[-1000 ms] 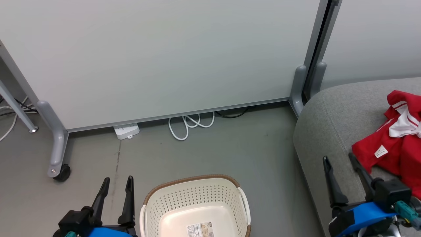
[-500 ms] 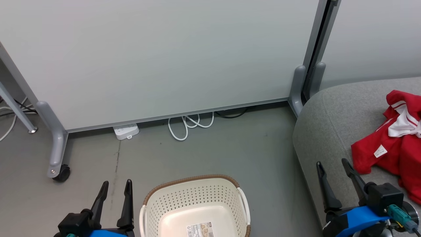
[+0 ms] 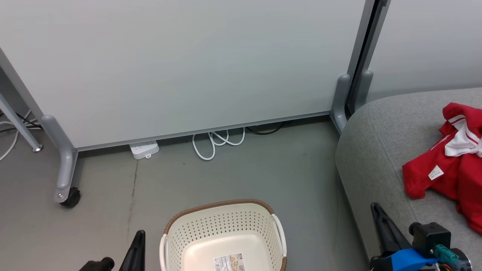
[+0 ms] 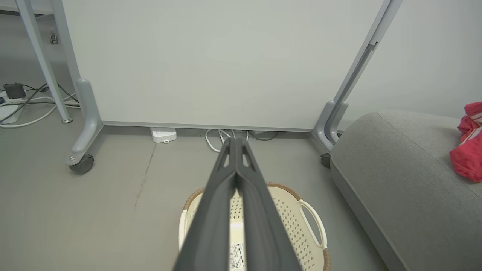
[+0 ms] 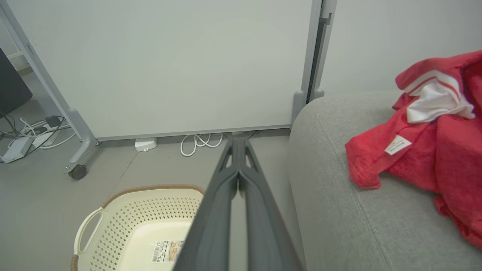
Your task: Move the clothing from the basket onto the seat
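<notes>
We see our left hand [image 4: 236, 143] with fingers pressed together above the basket [image 3: 222, 222] on the floor [image 3: 226, 173]. Our right hand [image 5: 238, 142] is likewise closed. The clothing [image 3: 452, 169] lies on the seat [image 3: 376, 150], away from its basket-side edge.

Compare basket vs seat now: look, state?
The basket is cream perforated plastic with a brown rim; the seat is grey woven fabric. The basket is empty; the seat holds the red clothing. The seat is far larger than the basket. Both have rounded corners.
</notes>
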Robot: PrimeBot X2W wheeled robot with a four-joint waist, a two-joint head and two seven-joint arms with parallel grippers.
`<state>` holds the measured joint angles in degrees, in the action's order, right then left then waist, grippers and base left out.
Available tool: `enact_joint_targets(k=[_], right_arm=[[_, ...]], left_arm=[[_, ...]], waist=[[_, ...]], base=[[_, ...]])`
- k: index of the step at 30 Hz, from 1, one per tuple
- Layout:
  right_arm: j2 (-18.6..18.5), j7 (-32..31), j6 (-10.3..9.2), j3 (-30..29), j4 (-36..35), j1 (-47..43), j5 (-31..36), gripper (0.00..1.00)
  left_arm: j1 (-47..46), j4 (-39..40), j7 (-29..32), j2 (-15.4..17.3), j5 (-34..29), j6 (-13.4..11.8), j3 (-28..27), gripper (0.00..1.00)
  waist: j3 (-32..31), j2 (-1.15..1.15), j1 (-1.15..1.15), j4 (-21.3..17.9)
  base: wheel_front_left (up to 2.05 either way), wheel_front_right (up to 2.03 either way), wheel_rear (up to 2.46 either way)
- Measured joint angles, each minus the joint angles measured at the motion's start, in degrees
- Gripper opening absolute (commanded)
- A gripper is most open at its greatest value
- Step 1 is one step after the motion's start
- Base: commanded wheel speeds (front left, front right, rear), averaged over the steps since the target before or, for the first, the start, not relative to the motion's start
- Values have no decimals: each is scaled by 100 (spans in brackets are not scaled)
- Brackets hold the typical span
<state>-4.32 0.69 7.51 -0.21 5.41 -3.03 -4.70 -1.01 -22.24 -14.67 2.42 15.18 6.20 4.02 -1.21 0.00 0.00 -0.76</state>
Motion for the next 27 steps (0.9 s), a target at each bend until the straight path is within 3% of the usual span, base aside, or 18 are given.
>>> enact_joint_targets(k=[5, 27], right_arm=[[7, -20, 0, -8, 215, -68, -162, 0], [35, -205, -1, -175, 391, 87, -2553, 0]], left_arm=[[118, -178, 58, -30, 149, -1, -4, 0], [15, 79, 632, -27, 2242, 9, -276, 0]], waist=[[2, 0, 0, 1], [27, 0, 0, 14]], base=[[0, 0, 0], [0, 0, 0]])
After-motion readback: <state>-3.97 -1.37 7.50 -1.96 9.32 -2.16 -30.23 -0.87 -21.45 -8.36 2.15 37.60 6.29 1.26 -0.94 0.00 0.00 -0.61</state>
